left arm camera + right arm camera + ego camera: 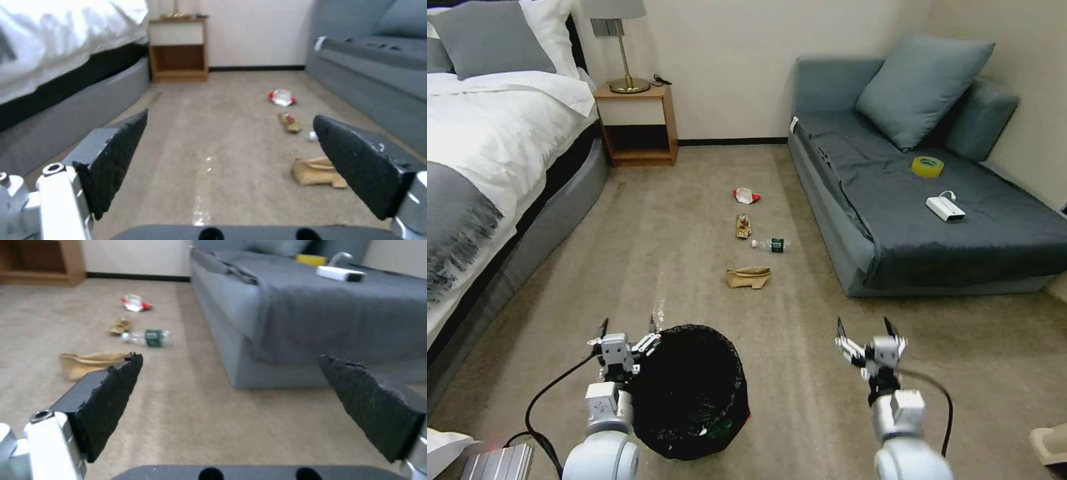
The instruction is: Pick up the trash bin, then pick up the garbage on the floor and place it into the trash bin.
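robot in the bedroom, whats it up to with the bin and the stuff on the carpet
Nothing is held yet. The left claw is open beside the rim of the trash bin, which stands on the carpet. The right claw is open over bare floor. Ahead, between bed and sofa, lie a paper bag, a bottle, a snack wrapper and a red-and-white wrapper.

I see beige carpet (pixel 694 267). Bin (pixel 690 390) glossy black. Bag (pixel 748 277) brown. Bottle (pixel 771 245) clear, green label. Snack wrapper (pixel 743 226) yellow-brown. Far wrapper (pixel 746 195) red and white. Sofa (pixel 894 220) slate grey-blue, cushion (pixel 920 87) same shade. Tape (pixel 927 166) yellow, box (pixel 945 208) white. Bed (pixel 494 133) white, grey throw. Nightstand (pixel 637 127) orange-brown wood.
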Robot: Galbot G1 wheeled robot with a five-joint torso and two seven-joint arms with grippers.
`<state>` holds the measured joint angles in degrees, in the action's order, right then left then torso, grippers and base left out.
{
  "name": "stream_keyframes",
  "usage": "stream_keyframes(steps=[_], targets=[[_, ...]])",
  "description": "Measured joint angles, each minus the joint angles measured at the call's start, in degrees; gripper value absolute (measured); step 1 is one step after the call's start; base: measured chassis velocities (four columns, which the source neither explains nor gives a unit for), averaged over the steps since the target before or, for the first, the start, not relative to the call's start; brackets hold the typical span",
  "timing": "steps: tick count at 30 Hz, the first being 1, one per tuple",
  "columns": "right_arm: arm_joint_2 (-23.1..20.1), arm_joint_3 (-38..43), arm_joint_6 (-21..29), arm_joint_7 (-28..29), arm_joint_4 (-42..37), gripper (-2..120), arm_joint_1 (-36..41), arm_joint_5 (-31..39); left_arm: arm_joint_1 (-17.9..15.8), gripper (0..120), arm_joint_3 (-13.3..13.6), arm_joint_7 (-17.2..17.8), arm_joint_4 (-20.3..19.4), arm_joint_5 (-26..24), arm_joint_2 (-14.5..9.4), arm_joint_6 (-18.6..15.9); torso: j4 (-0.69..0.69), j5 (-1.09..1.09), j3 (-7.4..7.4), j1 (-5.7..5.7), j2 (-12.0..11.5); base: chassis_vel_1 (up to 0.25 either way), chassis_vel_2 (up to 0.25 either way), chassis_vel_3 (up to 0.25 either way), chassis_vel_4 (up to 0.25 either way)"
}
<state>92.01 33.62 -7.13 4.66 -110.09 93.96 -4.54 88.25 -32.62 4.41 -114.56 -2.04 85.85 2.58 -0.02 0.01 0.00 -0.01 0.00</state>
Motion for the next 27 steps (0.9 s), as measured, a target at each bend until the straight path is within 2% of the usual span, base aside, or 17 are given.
stream_keyframes(steps=[5,6,7,8,9,10,11,13,14,18,22,27], targets=[[0.1,-0.3,-1.6,-1.1,-0.7,100,0.4,0.5,0.3,100,-0.3,-1.1,-1.8,-0.4,-0.4,-1.0,0.01,0.0,0.0,0.0,0.0,0.0,0.0,0.0,0.0],[0.1,-0.4,-2.0,-1.6,-1.2,100,0.5,0.8,0.4,100,-0.5,-1.1,-3.4,-1.1,-0.8,-4.1,0.02,-0.02,0.0,0.0,0.0,0.0,0.0,0.0,0.0],[0.1,-0.4,-2.2,-1.9,-1.7,100,0.7,1.0,1.1,100,-1.0,-1.1,-6.7,-3.7,-2.8,-12.0,0.01,-0.01,0.0,0.0,0.0,0.0,0.0,0.0,0.0],[0.1,-0.4,-2.2,-2.0,-1.8,100,0.7,1.1,1.7,100,-1.0,-1.1,-7.9,-6.0,-4.0,-15.6,0.02,-0.01,0.0,0.0,0.0,0.0,0.0,0.0,0.0],[0.1,-0.4,-2.2,-2.0,-1.8,100,0.7,1.1,1.7,100,-1.0,-1.1,-7.9,-6.0,-4.0,-15.6,0.02,-0.01,0.0,0.0,0.0,0.0,0.0,0.0,0.0],[0.1,-0.5,-2.2,-2.0,-1.9,100,0.7,1.1,2.0,100,-1.0,-1.0,-8.5,-7.4,-4.6,-17.2,0.02,-0.01,0.0,0.0,0.0,0.0,0.0,0.0,0.0],[0.1,-0.6,-2.2,-2.0,-2.1,100,0.8,1.1,3.1,100,-0.7,-0.1,-10.1,-13.0,-7.1,-21.8,0.02,-0.02,0.0,0.0,0.0,0.0,0.0,0.0,0.0],[0.3,-0.7,-2.3,-2.1,-2.3,100,0.8,1.3,4.7,100,-0.7,1.0,-11.8,-20.3,-11.7,-26.7,0.02,-0.01,0.0,0.0,0.0,0.0,0.0,0.0,0.0],[0.3,-0.7,-2.3,-2.1,-2.3,100,0.8,1.3,4.7,100,-0.7,1.0,-11.8,-20.3,-11.7,-26.7,0.02,-0.01,0.0,0.0,0.0,0.0,0.0,0.0,0.0],[0.3,-0.8,-3.2,-2.1,-1.3,100,0.9,1.5,6.8,100,-1.5,4.2,-12.1,-26.5,-17.3,-30.2,0.02,-0.01,0.0,0.0,0.0,0.0,0.0,0.0,0.0],[0.2,-0.9,-4.1,-2.1,-0.4,100,1.2,1.7,7.2,100,-2.4,4.7,-10.6,-26.9,-18.4,-31.1,0.02,-0.02,0.0,0.0,0.0,0.0,0.0,0.0,0.0],[0.2,-0.9,-4.9,-2.0,0.3,100,1.3,1.8,6.2,100,-2.0,4.4,-8.0,-26.9,-18.3,-31.5,0.01,-0.01,0.0,0.0,0.0,0.0,0.0,0.0,0.0]])
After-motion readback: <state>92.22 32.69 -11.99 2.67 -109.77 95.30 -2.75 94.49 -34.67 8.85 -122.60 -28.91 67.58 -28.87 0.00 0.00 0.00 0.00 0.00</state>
